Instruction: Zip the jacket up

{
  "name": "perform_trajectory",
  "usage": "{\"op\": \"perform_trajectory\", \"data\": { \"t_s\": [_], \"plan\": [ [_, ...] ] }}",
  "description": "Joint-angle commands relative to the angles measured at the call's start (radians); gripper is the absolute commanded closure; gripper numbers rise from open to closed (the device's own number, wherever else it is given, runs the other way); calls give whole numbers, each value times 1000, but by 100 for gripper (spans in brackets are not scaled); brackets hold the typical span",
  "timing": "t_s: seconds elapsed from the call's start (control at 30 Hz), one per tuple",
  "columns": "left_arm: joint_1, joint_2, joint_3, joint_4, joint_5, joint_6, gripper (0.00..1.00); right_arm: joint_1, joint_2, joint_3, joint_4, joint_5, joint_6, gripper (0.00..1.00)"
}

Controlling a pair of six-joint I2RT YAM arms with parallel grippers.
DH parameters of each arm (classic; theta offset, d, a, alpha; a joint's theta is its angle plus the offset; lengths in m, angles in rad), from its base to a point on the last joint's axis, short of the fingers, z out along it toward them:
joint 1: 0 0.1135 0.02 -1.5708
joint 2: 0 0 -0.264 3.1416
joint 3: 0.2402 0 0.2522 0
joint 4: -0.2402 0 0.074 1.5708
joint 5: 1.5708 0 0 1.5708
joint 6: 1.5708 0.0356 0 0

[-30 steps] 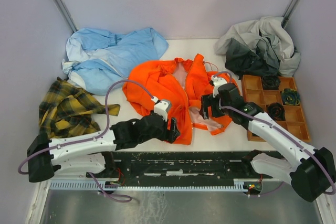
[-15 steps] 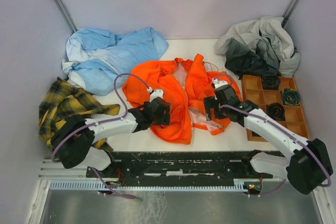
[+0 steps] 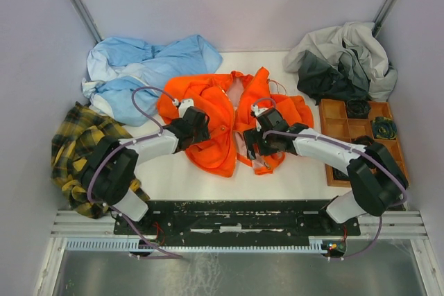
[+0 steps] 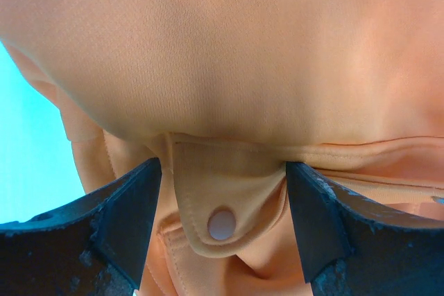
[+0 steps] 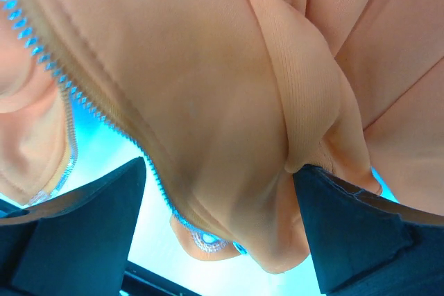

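Note:
The orange jacket (image 3: 222,112) lies crumpled in the middle of the table, its pale pink lining showing along the open front. My left gripper (image 3: 202,132) is on its left front panel. In the left wrist view the gripper (image 4: 220,206) has a bunched flap with a white snap (image 4: 222,224) between its open jaws. My right gripper (image 3: 250,145) is at the right front edge. In the right wrist view the gripper (image 5: 218,199) has a thick fold of orange fabric between its open jaws, and the light zipper teeth (image 5: 66,95) run down beside its left finger.
A light blue garment (image 3: 146,74) lies at the back left and a yellow plaid shirt (image 3: 87,147) at the left. A grey and dark clothing heap (image 3: 343,60) is at the back right. A wooden compartment tray (image 3: 397,171) with dark rolled items stands at the right.
Both grippers have moved left, the left one also away from the bases. The jacket has shifted left with them and also back, and its lower hem is bunched up more.

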State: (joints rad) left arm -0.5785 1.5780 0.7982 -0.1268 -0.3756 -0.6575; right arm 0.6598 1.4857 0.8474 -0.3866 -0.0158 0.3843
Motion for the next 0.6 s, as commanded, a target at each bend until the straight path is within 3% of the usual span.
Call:
{"op": "perform_trajectory", "data": {
  "t_s": [0.0, 0.27, 0.4, 0.57],
  "plan": [
    [15, -29, 61, 10, -73, 33, 23, 25, -1, 106, 41, -26, -8, 6],
    [-204, -244, -46, -48, -77, -9, 24, 29, -170, 45, -133, 141, -81, 8],
    [-329, -292, -80, -62, -67, -53, 24, 32, -204, -14, -123, 146, -84, 8],
    [-376, -280, -123, -7, -18, -71, 24, 32, -163, -25, -98, 148, -84, 13]
  ]
}}
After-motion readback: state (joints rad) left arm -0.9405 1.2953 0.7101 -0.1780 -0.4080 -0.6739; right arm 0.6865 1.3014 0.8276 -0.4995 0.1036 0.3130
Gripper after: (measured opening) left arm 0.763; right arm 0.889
